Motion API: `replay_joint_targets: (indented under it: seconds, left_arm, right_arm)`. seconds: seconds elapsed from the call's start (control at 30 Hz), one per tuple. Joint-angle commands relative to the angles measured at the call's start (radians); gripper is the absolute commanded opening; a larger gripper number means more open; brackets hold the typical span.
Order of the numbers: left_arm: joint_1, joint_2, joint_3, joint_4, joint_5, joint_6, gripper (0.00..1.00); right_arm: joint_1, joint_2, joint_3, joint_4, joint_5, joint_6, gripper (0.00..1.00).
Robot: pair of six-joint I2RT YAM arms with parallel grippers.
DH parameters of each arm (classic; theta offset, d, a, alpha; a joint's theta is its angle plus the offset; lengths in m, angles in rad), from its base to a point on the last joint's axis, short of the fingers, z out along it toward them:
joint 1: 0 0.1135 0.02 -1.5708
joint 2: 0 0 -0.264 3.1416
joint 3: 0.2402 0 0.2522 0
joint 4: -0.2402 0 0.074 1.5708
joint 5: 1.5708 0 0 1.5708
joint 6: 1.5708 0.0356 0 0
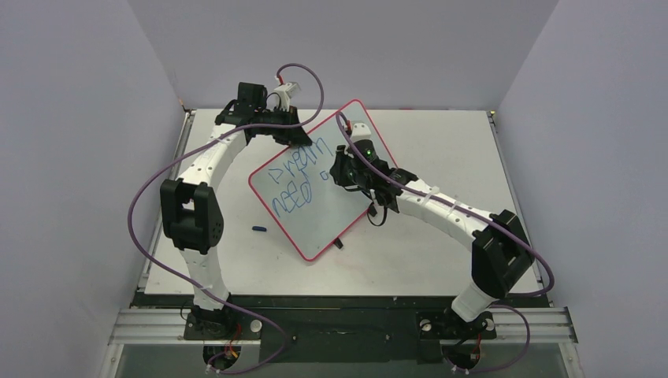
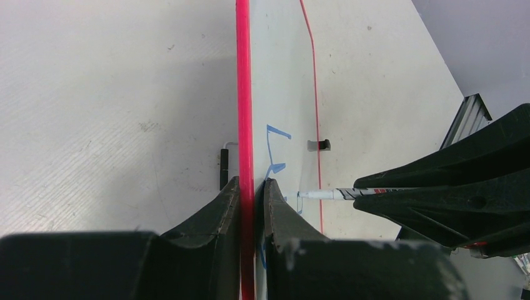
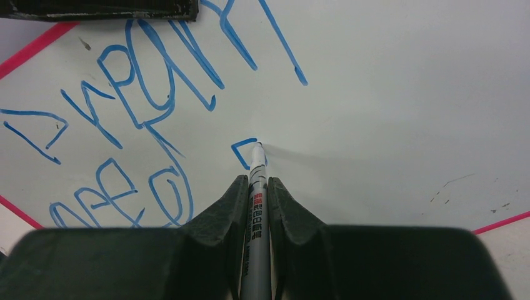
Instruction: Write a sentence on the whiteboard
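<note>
Right wrist view: right fingers (image 3: pixel 236 195) clamp a marker (image 3: pixel 257 187), tip on the whiteboard (image 3: pixel 387 125) by the sentence (image 3: pixel 150 106); left fingers (image 2: pixel 230 201) pinch the rim (image 2: pixel 244 94).

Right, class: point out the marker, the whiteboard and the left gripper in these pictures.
marker (image 3: pixel 256 212): right wrist view, printed barrel behind the tip.
whiteboard (image 1: pixel 323 220): top external view, bare white surface near its lower corner.
left gripper (image 2: pixel 252 185): left wrist view, midway between its fingertips, on the red rim.
</note>
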Motion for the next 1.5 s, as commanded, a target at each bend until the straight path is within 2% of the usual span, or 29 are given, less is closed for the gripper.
replay_joint_targets:
  seconds: [0.0,0.9,1.47]
  left_arm:
    - [-0.037,-0.046,-0.012,-0.012,-0.007,0.11,0.0]
    - [-0.037,-0.053,-0.012,-0.011,-0.011,0.113,0.0]
    - [-0.04,-0.057,-0.011,-0.012,-0.013,0.114,0.0]
  right_arm:
    - [-0.009,0.026,0.066,0.011,0.021,-0.012,0.0]
    - [-0.017,-0.041,-0.108,0.046,0.024,0.009,0.0]
    - [-0.093,-0.146,-0.064,0.036,-0.04,0.039,0.0]
